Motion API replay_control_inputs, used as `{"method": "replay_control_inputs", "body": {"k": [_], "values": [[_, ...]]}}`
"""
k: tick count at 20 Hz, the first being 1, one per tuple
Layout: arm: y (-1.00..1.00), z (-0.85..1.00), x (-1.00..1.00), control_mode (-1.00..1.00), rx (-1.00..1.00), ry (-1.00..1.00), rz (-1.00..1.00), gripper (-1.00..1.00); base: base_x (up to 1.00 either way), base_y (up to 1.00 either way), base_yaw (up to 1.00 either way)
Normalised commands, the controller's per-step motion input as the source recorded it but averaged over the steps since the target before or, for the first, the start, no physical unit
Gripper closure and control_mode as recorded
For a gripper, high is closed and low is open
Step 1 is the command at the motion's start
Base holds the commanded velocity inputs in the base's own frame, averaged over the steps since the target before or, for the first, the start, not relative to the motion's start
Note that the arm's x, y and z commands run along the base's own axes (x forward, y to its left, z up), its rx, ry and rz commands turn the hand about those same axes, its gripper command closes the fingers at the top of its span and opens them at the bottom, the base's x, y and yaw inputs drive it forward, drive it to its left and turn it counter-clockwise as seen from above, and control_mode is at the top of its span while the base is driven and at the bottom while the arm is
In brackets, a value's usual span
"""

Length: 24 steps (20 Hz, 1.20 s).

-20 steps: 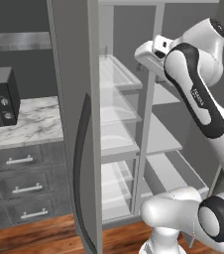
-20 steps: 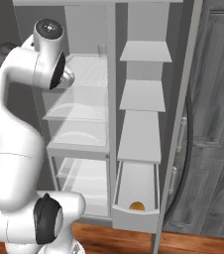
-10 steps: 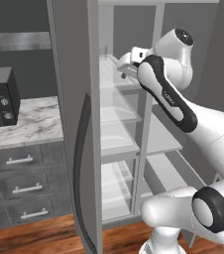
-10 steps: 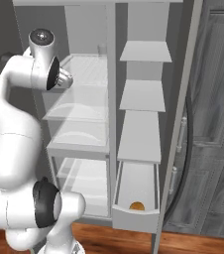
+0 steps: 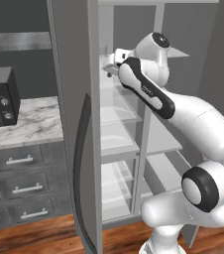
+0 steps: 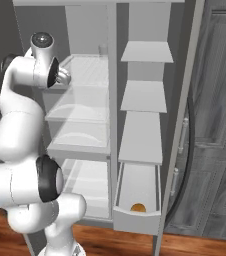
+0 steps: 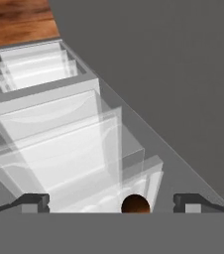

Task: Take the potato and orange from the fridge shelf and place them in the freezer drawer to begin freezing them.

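I've swung my arm up to the top fridge shelf [image 5: 115, 74]; my fingers [image 7: 111, 202] are spread wide, empty, the orange [image 7: 135, 204] just between them. Something orange-tan already lies in the freezer drawer [image 6: 136, 218].

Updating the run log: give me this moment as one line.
gripper: open, at upper fridge shelf | orange: ahead between the tips, not gripped | potato: in freezer drawer | drawer: open

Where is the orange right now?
In the hand view, the orange sits on a clear fridge shelf at the bottom edge, between the open gripper's fingertips, nearer the right one.
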Motion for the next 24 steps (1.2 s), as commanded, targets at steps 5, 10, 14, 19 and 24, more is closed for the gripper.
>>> {"method": "replay_control_inputs", "body": {"k": [5, 10, 14, 19, 24], "values": [[0.19, -0.12, 0.47, -1.0, -0.06, 0.0, 0.0, -1.0, 0.0, 0.0, 0.0], [0.18, -0.24, 0.43, -1.0, 0.0, 0.0, 0.0, -1.0, 0.0, 0.0, 0.0], [0.21, -0.23, 0.33, -1.0, 0.0, 0.0, 0.0, -1.0, 0.0, 0.0, 0.0], [0.16, -0.06, 0.31, -1.0, 0.0, 0.0, 0.0, -1.0, 0.0, 0.0, 0.0], [0.17, 0.0, 0.23, -1.0, 0.0, -0.01, 0.0, -1.0, 0.0, 0.0, 0.0]]}}
